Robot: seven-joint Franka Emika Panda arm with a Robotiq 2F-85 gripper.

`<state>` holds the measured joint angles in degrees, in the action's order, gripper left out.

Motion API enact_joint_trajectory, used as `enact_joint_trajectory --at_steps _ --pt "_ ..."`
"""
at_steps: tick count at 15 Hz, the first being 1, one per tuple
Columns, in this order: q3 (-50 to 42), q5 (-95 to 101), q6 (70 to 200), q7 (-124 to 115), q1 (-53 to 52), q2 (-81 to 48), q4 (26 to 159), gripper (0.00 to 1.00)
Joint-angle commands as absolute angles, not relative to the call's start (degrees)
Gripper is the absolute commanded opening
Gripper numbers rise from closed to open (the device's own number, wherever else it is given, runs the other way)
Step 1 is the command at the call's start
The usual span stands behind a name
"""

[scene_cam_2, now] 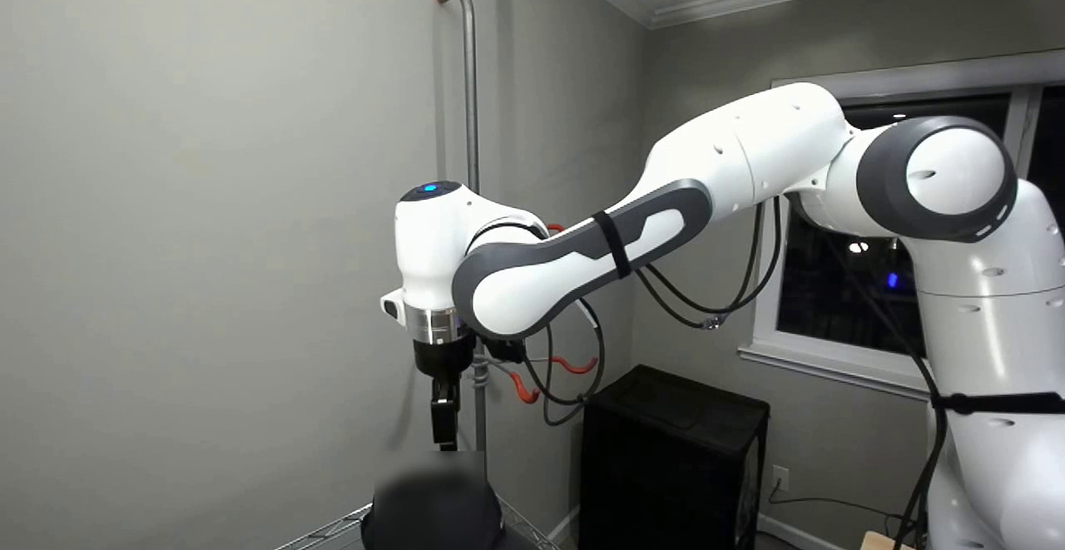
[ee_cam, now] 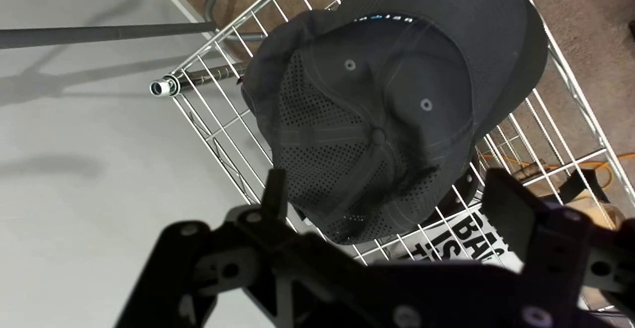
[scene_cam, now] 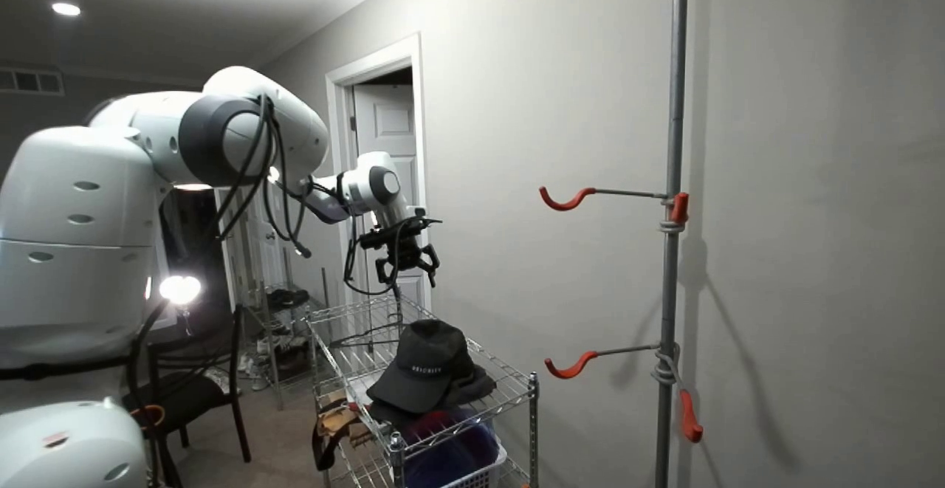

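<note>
- My gripper (ee_cam: 388,189), lower half of the wrist view: black fingers (ee_cam: 511,214) spread wide, gripping nothing
- Below me, upper centre, dark fabric cap (ee_cam: 377,119): domed crown, perforated mesh panels, stitched seams, curved brim
- Under it, shiny wire shelf (ee_cam: 238,24), thin parallel rods
- Upper left, smooth grey metal pole (ee_cam: 99,35)

In an exterior view, the camera stands close by the robot arm (scene_cam: 81,237), looking past it at a gray wall (scene_cam: 539,104) and white door (scene_cam: 389,122); in an exterior view, the camera faces a corner (scene_cam_2: 647,101) and window (scene_cam_2: 857,300), the arm spanning its right side. Both exterior views share the arm, a metal pole (scene_cam: 671,274) and a wire shelf (scene_cam: 513,404), while the wrist view looks down past the gripper (ee_cam: 392,201) onto shelf and dark cap (ee_cam: 367,129), close below
</note>
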<state>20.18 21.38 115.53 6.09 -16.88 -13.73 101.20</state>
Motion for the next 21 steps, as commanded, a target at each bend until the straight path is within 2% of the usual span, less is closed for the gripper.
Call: enact_joint_trajectory --at_steps 1,8,13,14,16,21 --pt "18.8 20.3 117.6 7.5 -18.2 -13.7 101.8 1.0" --pt "17.6 17.9 143.6 6.7 -18.1 -18.2 109.7 1.0" --pt "17.8 15.6 147.4 8.6 -18.4 -21.6 112.1 1.0" --pt "18.0 15.6 147.3 9.4 -18.5 -22.0 112.1 0.75" --pt "18.1 15.7 146.8 9.9 -18.7 -22.5 111.9 0.67" --pt "17.6 16.1 146.9 9.2 -19.2 -21.9 112.3 0.34"
